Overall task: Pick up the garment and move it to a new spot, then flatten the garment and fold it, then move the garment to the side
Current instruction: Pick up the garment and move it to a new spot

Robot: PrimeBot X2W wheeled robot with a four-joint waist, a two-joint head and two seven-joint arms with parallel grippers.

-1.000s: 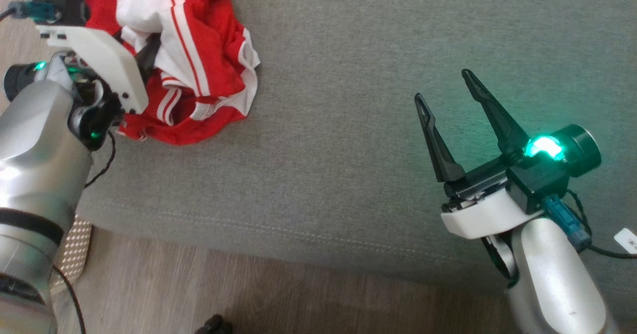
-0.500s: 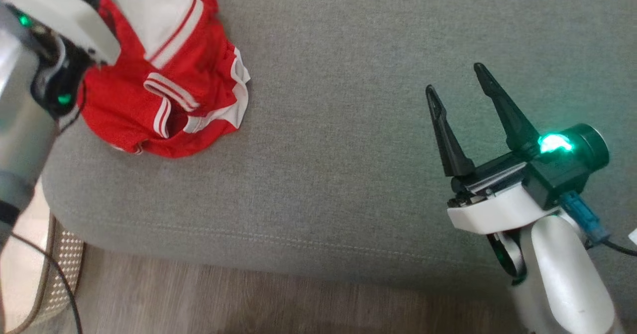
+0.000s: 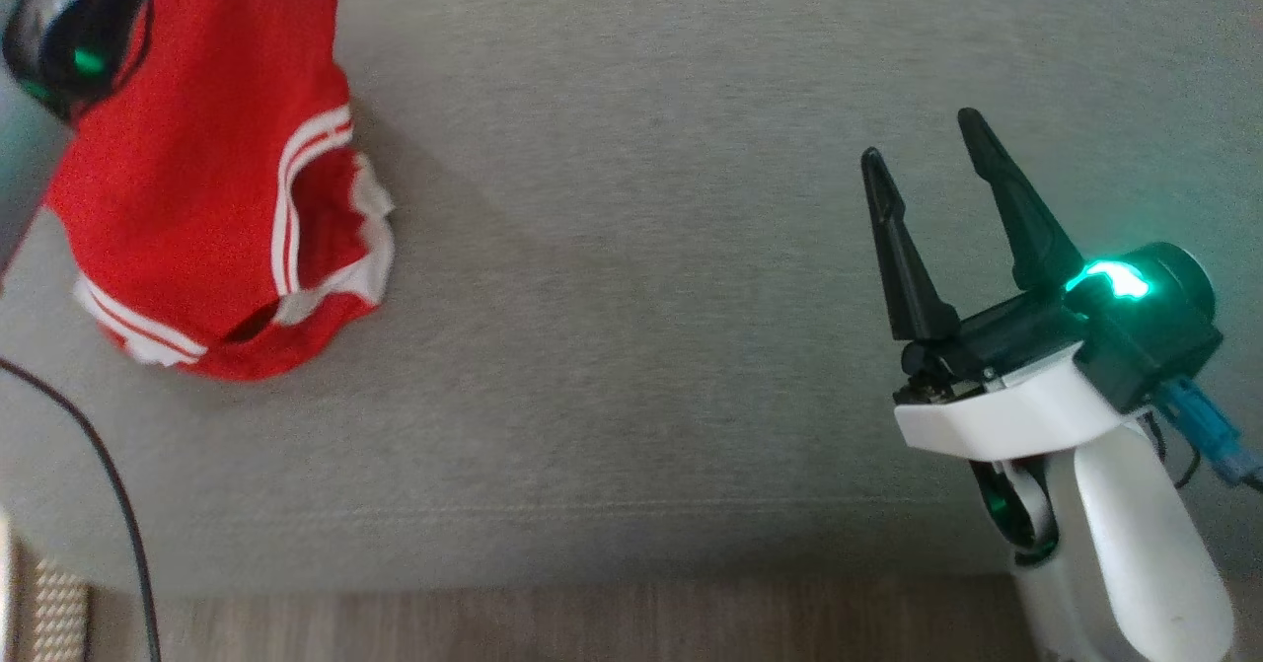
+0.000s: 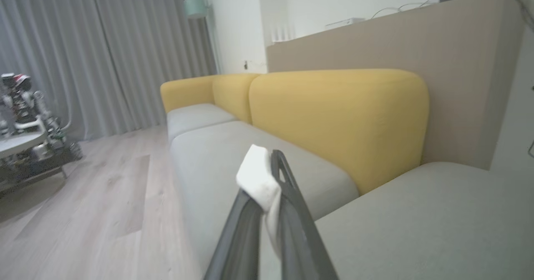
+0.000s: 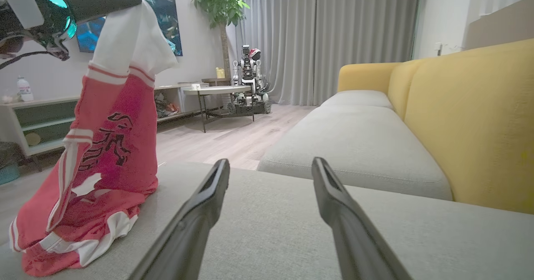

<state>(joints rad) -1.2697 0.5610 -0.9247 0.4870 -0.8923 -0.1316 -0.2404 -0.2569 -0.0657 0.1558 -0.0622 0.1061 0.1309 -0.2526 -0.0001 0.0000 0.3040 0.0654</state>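
The garment (image 5: 112, 146) is a red jersey with white stripes and a white shoulder. It hangs from my left gripper (image 5: 125, 0), which is shut on its white part, while its lower end still rests bunched on the grey sofa seat (image 3: 631, 297). In the left wrist view the white cloth (image 4: 258, 180) is pinched between the closed fingers of the left gripper (image 4: 269, 163). From the head the garment (image 3: 197, 208) shows at the upper left under my left wrist (image 3: 59, 40). My right gripper (image 3: 923, 139) hovers open and empty over the seat's right side, its fingers (image 5: 208, 205) pointing ahead, past the garment.
The sofa's front edge meets a wooden floor (image 3: 592, 623) at the bottom. A black cable (image 3: 99, 484) hangs at the left. Yellow backrests (image 5: 471, 117) line the far side. A low table (image 5: 217, 90) with another robot (image 5: 249, 79) stands across the room.
My left gripper shut on the garment and lifted it, so it now hangs stretched instead of lying in a heap. The head camera has shifted. The right gripper stays open.
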